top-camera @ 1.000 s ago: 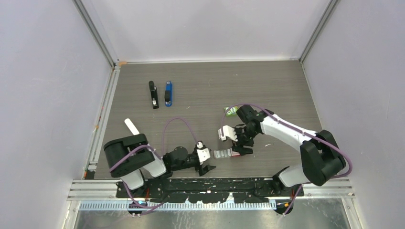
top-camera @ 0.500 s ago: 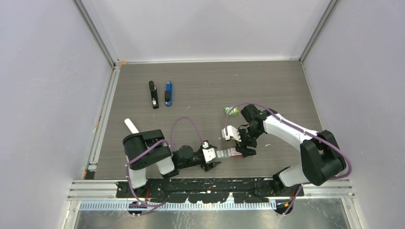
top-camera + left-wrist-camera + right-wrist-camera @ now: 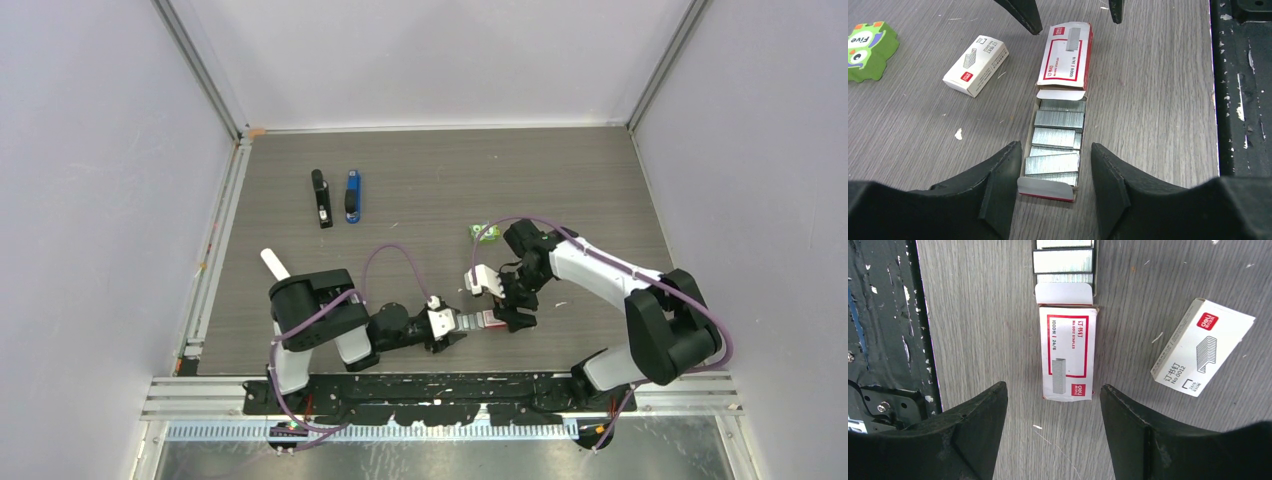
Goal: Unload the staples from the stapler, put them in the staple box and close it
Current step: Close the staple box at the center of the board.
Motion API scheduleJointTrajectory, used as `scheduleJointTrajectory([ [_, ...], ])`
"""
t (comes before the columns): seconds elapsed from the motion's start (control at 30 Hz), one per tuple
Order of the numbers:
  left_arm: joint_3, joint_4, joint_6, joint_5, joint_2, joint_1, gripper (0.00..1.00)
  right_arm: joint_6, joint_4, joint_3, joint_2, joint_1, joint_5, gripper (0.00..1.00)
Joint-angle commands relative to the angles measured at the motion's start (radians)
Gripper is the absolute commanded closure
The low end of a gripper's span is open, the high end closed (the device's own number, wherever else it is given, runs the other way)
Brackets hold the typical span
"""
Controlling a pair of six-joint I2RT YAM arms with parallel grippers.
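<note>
**Jaws apart on both sides**

Top: two staplers [image 3: 321,198] lie far back on the left, and the staples [image 3: 468,321] lie near.
Left wrist: the left gripper [image 3: 1055,145] is open, its jaws flanking the staple-filled tray [image 3: 1045,186].
Right wrist: the right gripper [image 3: 1053,386] gapes wide astride the box [image 3: 1067,350], touching nothing.

On the desk [image 3: 560,180], a black stapler [image 3: 321,198] and a blue stapler [image 3: 352,195] lie side by side, far left. The staples [image 3: 467,321] lie near the front edge, between left pincer [image 3: 447,335] and right pincer [image 3: 515,313]. A green packet [image 3: 482,232] lies behind.
</note>
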Motion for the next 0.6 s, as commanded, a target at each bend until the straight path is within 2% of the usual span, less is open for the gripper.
scheduleJointTrajectory([
  [0.0, 0.001, 0.009, 0.017, 0.011, 0.023, 0.008, 0.46, -0.022, -0.011, 0.006, 0.015, -0.005, -0.016, 0.28],
  [0.27, 0.001, 0.010, 0.013, 0.019, 0.029, 0.009, 0.54, 0.002, 0.018, 0.001, 0.016, -0.007, 0.010, 0.27],
  [0.57, 0.002, 0.010, 0.005, 0.016, 0.034, 0.013, 0.54, 0.006, 0.014, 0.003, 0.013, -0.029, -0.009, 0.27],
])
